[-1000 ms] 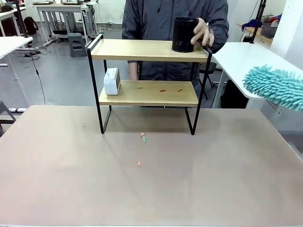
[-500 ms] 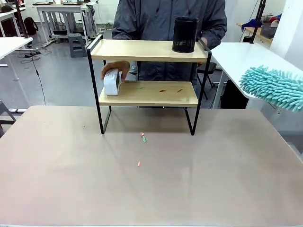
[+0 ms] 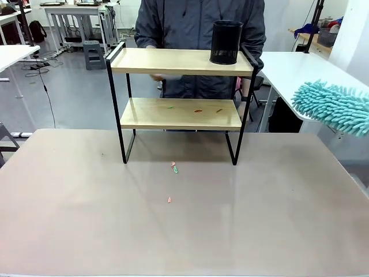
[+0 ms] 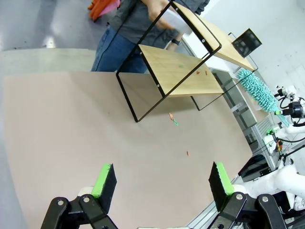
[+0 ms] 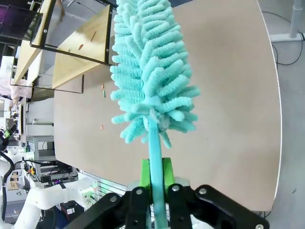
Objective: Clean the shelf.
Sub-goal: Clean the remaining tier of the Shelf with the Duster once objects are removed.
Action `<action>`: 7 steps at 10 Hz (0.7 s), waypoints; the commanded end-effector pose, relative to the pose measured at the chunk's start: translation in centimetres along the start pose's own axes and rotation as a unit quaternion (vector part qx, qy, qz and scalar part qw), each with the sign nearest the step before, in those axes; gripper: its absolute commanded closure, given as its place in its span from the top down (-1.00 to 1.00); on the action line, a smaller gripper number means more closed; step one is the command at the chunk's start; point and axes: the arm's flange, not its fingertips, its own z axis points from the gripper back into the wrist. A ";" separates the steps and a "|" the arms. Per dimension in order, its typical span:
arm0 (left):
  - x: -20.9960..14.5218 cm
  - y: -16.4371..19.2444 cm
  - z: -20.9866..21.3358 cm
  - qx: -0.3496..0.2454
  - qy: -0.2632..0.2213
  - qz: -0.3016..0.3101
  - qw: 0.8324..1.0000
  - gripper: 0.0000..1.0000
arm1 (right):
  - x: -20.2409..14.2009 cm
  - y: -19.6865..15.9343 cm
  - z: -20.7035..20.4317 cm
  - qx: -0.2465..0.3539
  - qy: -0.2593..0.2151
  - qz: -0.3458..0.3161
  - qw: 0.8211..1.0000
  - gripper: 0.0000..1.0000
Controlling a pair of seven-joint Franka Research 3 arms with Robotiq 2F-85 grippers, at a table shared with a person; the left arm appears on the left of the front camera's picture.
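Gripping the thin stem of the fluffy teal microfibre duster (image 5: 150,71), your right gripper (image 5: 155,183) has its green pads pressed tight on either side of the handle. The duster head hangs in the air to the right of the small two-tier shelf (image 3: 179,112) of light wooden boards on a thin black metal frame, and well apart from it. Your left gripper (image 4: 162,183) stands wide open with nothing between its fingers, over the near part of the brown-topped table (image 3: 86,219). Ahead of it you see a few small orange and green scraps (image 3: 174,168) on the tabletop, just in front of the shelf, which stands at the table's far middle. More scraps (image 3: 198,110) dot its lower board. A black mesh cup (image 3: 225,41) sits at the right end of the top board. Behind the shelf stands a person in a dark grey jacket (image 3: 199,23), with one hand (image 4: 158,7) by the shelf's upper frame and motion-blurred.
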 end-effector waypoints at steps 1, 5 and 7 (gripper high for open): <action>0.0 -0.1 -0.1 -0.007 -0.008 -0.010 1.000 1.00 | 0.0 0.0 0.0 0.000 0.000 0.000 1.000 -0.74; 0.0 -0.1 -0.1 -0.007 -0.008 -0.010 1.000 1.00 | -9.3 8.1 3.4 -0.056 0.020 0.196 0.979 -0.74; 0.0 -0.1 -0.1 -0.007 -0.008 -0.010 1.000 1.00 | -11.9 11.8 -0.2 -0.057 0.069 0.294 0.952 -0.74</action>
